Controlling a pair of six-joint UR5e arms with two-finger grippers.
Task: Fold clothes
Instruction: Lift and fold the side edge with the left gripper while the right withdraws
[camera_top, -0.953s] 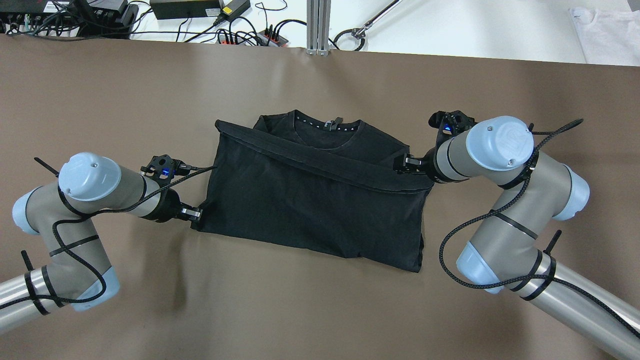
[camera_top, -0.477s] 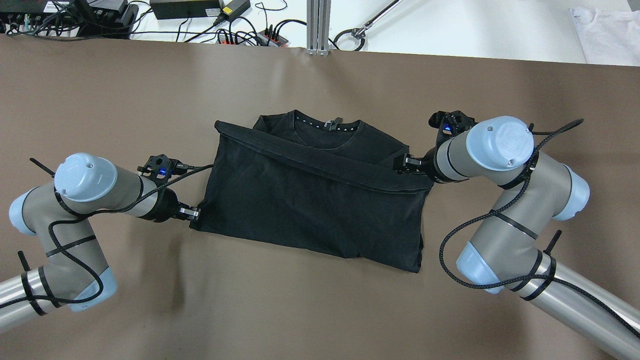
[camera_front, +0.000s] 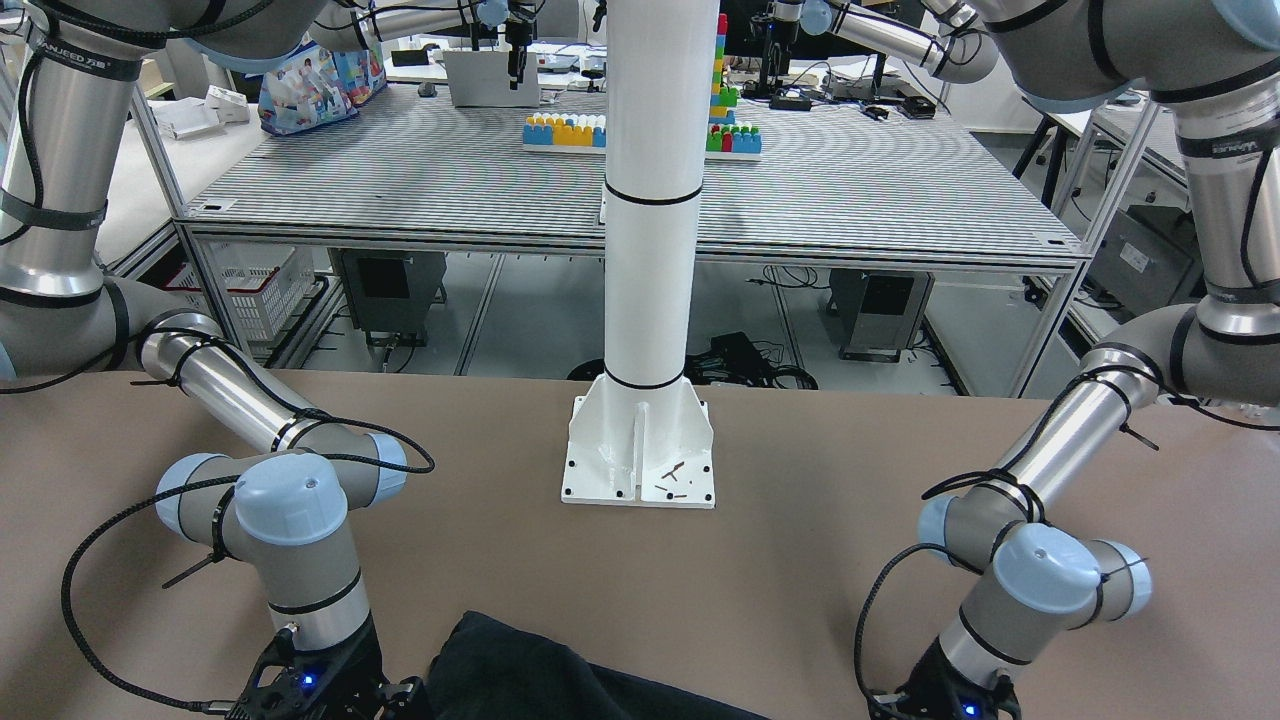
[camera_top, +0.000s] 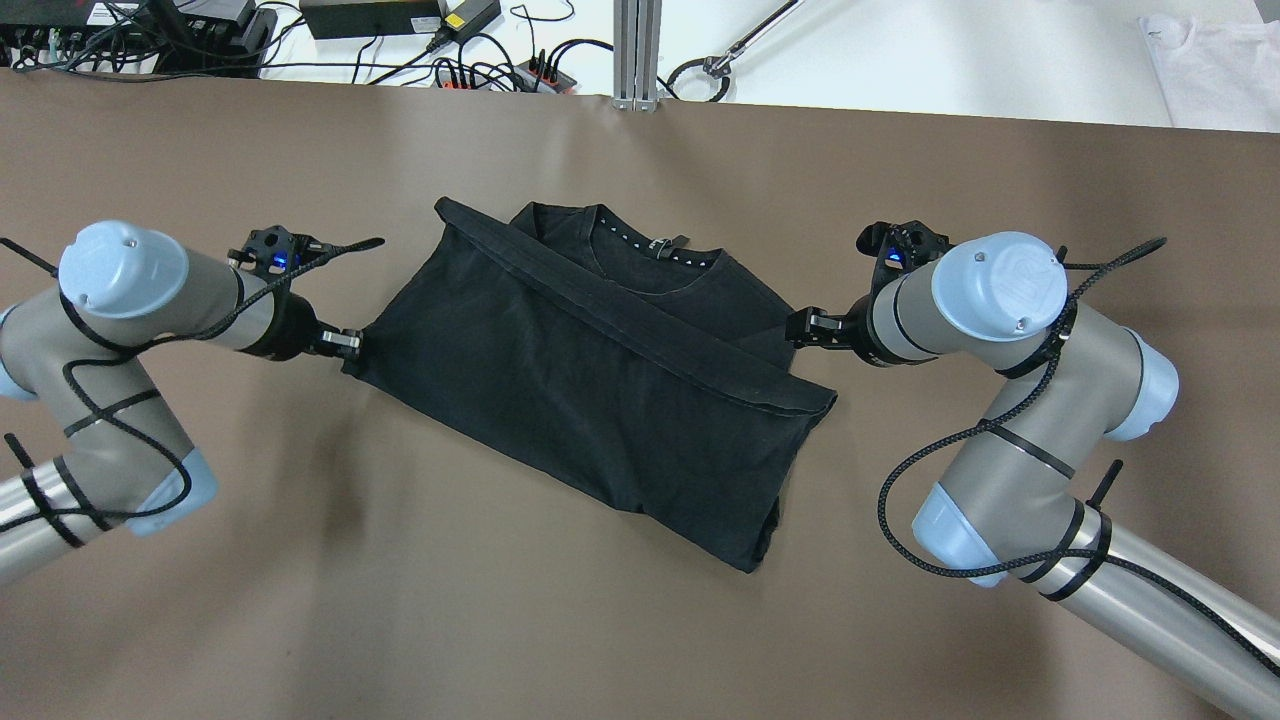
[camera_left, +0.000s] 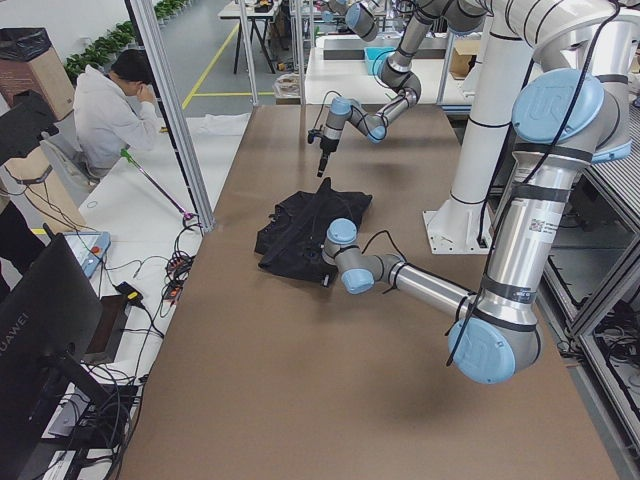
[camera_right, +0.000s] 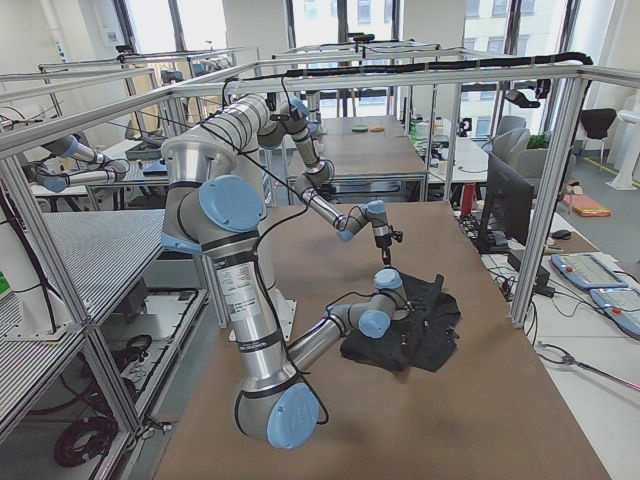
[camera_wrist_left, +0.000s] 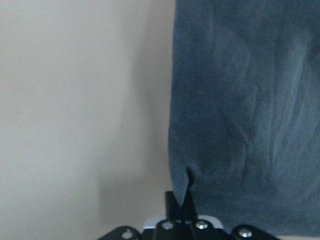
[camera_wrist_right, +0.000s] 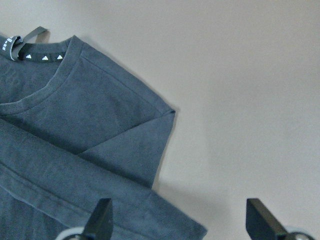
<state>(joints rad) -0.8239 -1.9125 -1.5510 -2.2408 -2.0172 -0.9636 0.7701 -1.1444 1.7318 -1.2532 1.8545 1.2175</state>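
The clothes are one black T-shirt (camera_top: 600, 400), folded in half and lying askew on the brown table (camera_top: 300, 600), with its collar (camera_top: 655, 250) at the far side. My left gripper (camera_top: 347, 343) is shut on the shirt's left edge; the left wrist view shows the closed fingers (camera_wrist_left: 181, 200) pinching the cloth (camera_wrist_left: 240, 100). My right gripper (camera_top: 800, 328) is open at the shirt's right shoulder. In the right wrist view its gripper (camera_wrist_right: 180, 207) is spread wide and empty above the folded sleeve (camera_wrist_right: 125, 145).
The white pole's base plate (camera_front: 640, 460) stands at the robot's side of the table. Cables and power strips (camera_top: 480, 70), a metal post (camera_top: 635, 50) and a white cloth (camera_top: 1210, 60) lie beyond the far edge. A person (camera_left: 110, 110) sits off the table.
My left gripper has moved left and toward the far side, dragging the shirt's left edge. The shirt has turned and its right corner has slid away from the right gripper, which stayed put.
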